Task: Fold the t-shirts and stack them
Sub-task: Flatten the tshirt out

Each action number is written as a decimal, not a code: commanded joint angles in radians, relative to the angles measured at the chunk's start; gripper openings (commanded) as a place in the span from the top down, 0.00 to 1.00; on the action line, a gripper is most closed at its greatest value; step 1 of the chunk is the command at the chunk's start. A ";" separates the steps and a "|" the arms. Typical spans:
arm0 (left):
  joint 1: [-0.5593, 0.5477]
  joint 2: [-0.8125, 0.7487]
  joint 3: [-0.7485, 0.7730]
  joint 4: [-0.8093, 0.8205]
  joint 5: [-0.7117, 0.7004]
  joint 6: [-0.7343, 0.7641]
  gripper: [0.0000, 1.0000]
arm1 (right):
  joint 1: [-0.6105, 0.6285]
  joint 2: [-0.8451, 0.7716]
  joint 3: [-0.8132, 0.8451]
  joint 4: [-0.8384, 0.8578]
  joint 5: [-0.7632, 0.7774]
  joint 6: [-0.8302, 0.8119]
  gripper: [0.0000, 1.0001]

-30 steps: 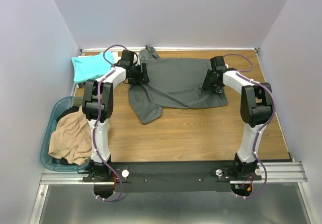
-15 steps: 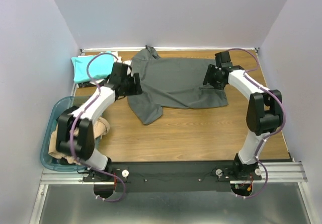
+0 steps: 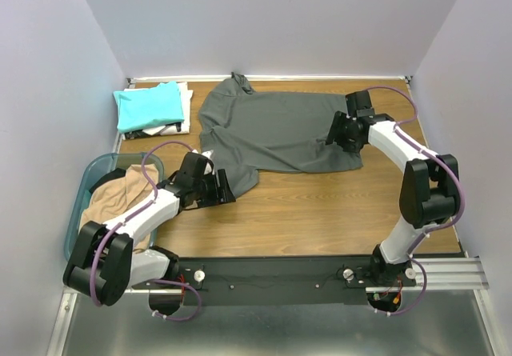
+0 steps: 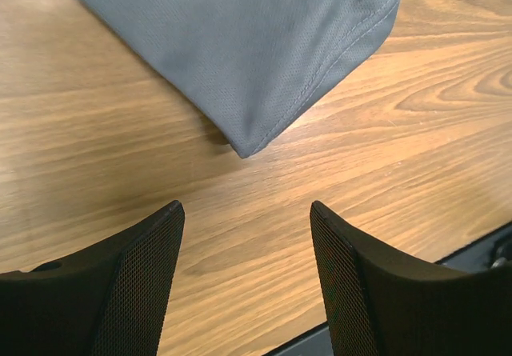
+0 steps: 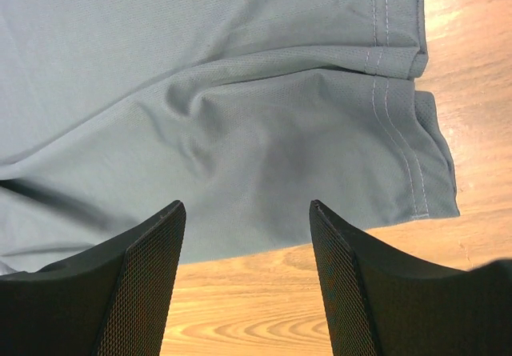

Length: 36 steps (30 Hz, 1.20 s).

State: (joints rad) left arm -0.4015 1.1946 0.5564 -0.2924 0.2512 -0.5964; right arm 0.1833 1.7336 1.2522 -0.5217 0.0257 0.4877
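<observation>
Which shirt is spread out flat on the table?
The dark grey shirt, lying open across the table. The teal shirt is folded at the far left corner, and the tan shirt is crumpled in the basket.

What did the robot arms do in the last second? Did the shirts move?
The left gripper swung back from the far left of the grey shirt to its near sleeve corner, open, holding nothing. The right gripper shifted slightly right, also open. The teal shirt and tan shirt stayed put, the grey one too.
</observation>
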 commanded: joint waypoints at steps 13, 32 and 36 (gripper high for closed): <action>-0.010 0.117 -0.024 0.196 0.007 -0.039 0.27 | -0.004 -0.095 -0.071 -0.011 -0.004 0.020 0.29; -0.011 0.175 -0.026 0.259 0.033 -0.043 0.57 | -0.004 -0.151 -0.188 -0.014 0.108 0.034 0.27; -0.011 0.178 -0.032 0.269 0.039 -0.046 0.72 | -0.005 -0.141 -0.215 -0.012 0.125 0.045 0.25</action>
State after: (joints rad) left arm -0.4080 1.3636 0.5400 -0.0441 0.2810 -0.6422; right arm 0.1829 1.5982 1.0637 -0.5220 0.0959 0.5117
